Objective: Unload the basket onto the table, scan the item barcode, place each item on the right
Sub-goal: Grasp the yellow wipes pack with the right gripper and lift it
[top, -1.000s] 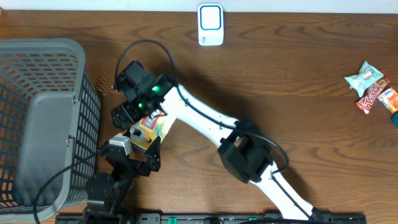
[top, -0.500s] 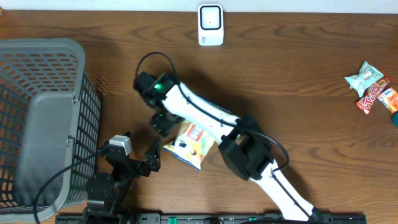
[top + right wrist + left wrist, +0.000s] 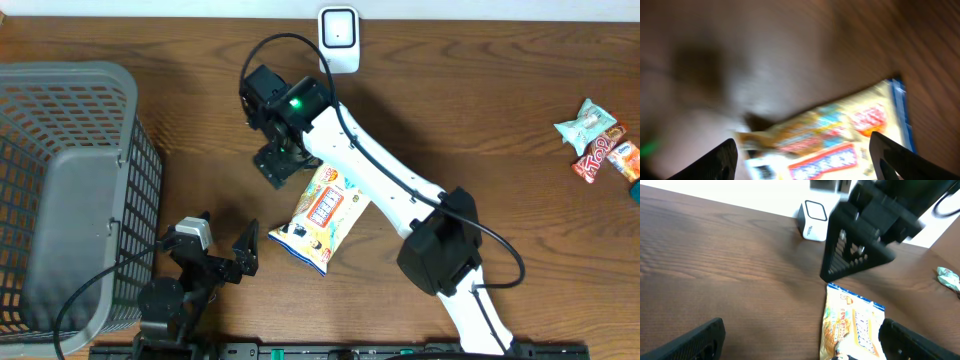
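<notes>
The yellow-and-white crinkly snack packet (image 3: 318, 215) is lying flat on the brown wooden desk (image 3: 480, 90), near its front edge and between the two arms. The right pincer (image 3: 277, 165) is hanging released just beyond the packet's far end, jaws apart with nothing between them. The left pincer (image 3: 228, 225) is also sitting released, just beside the packet's near corner. To do this step well, the right pincer is probably needing a grip on one short edge, keeping the packet uncrumpled and its barcode facing the white, blue-rimmed scanner (image 3: 339, 40) at the desk's far edge. Which face is carrying the barcode cannot be told. Bare desk is lying open between packet and scanner. The grey mesh basket (image 3: 130, 110) is standing well to the left, and the small wrapped sweets (image 3: 600, 145) are sitting far right.
</notes>
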`<state>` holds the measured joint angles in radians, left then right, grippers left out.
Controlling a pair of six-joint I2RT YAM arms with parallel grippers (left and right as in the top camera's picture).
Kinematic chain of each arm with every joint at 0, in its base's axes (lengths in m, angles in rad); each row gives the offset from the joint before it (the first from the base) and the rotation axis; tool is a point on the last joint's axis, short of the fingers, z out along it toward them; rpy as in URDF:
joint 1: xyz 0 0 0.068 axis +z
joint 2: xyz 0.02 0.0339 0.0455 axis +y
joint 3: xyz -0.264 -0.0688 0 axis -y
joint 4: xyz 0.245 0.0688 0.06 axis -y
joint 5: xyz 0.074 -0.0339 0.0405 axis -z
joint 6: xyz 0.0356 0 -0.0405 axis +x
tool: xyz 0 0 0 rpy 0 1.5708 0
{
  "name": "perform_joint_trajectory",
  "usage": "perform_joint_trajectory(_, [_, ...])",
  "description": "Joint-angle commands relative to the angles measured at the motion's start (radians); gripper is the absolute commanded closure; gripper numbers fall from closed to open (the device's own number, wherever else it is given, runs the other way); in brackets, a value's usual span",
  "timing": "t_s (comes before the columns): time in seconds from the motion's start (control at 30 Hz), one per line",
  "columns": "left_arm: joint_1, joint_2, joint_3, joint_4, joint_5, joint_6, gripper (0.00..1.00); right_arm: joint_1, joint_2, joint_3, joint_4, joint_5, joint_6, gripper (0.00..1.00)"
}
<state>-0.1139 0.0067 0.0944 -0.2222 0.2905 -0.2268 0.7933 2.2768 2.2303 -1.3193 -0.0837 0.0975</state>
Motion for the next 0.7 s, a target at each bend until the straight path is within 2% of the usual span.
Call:
perform_joint_trajectory(0.0, [0.003, -0.002, -0.015, -0.024, 0.016, 0.02, 0.02, 0.035, 0.026, -0.063, 0.033, -0.111, -0.008, 0.23])
perform_joint_trajectory(0.1, [0.003, -0.002, -0.015, -0.024, 0.016, 0.02, 0.02, 0.074, 0.034, -0.179, 0.078, -0.111, 0.027, 0.32])
perform_joint_trajectory(0.2, [0.003, -0.002, -0.015, -0.024, 0.016, 0.02, 0.02, 0.1, 0.034, -0.236, 0.064, -0.111, 0.03, 0.34])
perform_joint_trajectory(0.33, [0.003, -0.002, -0.015, -0.024, 0.016, 0.02, 0.02, 0.112, 0.03, -0.243, -0.045, -0.166, 0.015, 0.34])
perform_joint_trajectory(0.47, [0.003, -0.002, -0.015, -0.024, 0.016, 0.02, 0.02, 0.114, 0.025, -0.243, -0.165, -0.17, -0.064, 0.4])
perform_joint_trajectory(0.57, [0.003, -0.002, -0.015, -0.024, 0.016, 0.02, 0.02, 0.108, 0.025, -0.243, -0.235, -0.048, -0.06, 0.44])
perform_joint_trajectory(0.67, [0.003, -0.002, -0.015, -0.024, 0.016, 0.02, 0.02, 0.095, 0.023, -0.243, -0.278, 0.142, 0.024, 0.44])
